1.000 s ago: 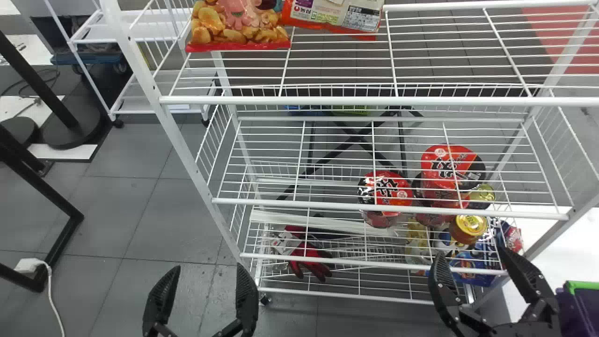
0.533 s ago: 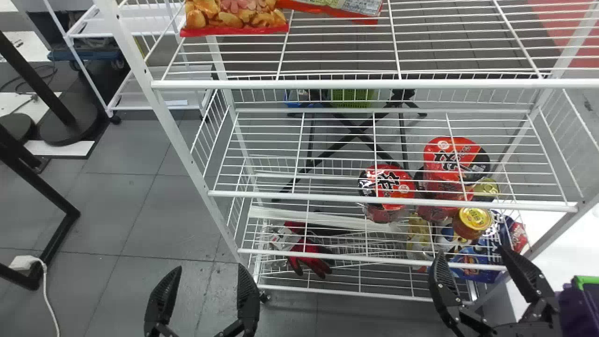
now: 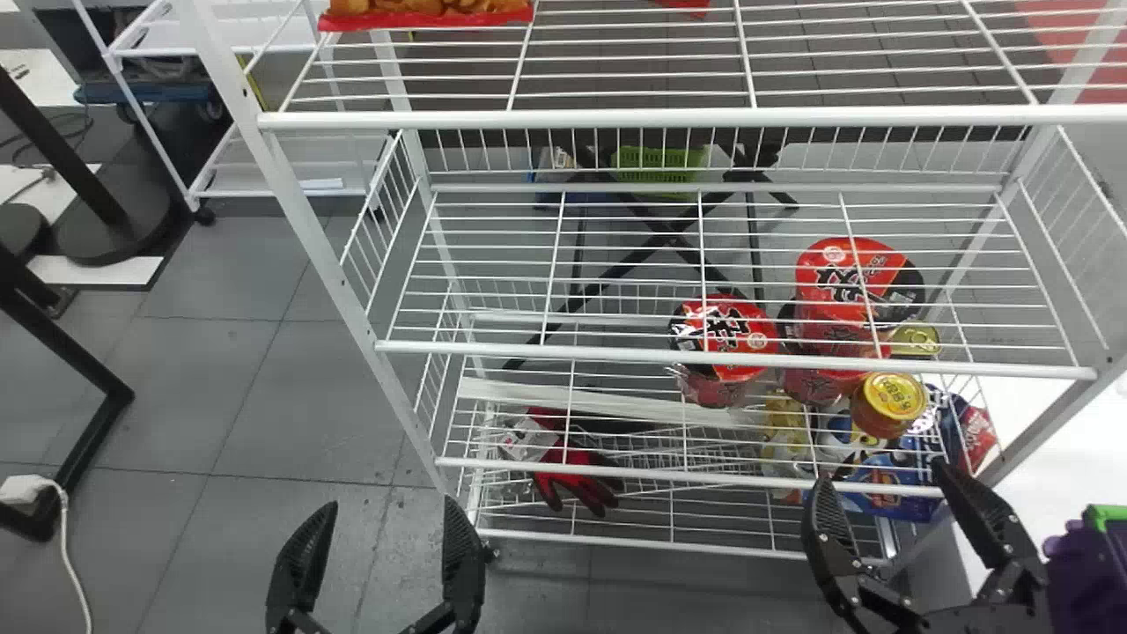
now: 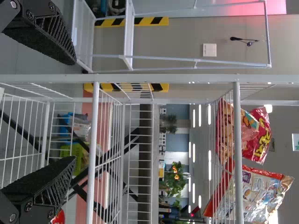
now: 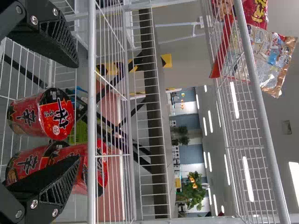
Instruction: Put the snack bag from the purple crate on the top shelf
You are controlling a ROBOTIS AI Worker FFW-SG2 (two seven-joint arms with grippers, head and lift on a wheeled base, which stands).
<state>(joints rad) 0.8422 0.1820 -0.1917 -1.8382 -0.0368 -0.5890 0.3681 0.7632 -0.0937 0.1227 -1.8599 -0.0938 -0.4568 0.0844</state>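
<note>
Before the rack, below the top shelf [image 3: 616,118], left gripper [image 3: 391,502] and right gripper [image 3: 883,470] stand empty, fingers apart; purple crate [image 3: 1092,581] pickup seemingly ahead.

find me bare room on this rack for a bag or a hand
The top shelf is bare from the snack bags to its right end. The second shelf looks bare across, above the cup noodles. Crowded: the top shelf's left part, and low on the right, around the cup noodles and yellow-lidded jar.
</note>
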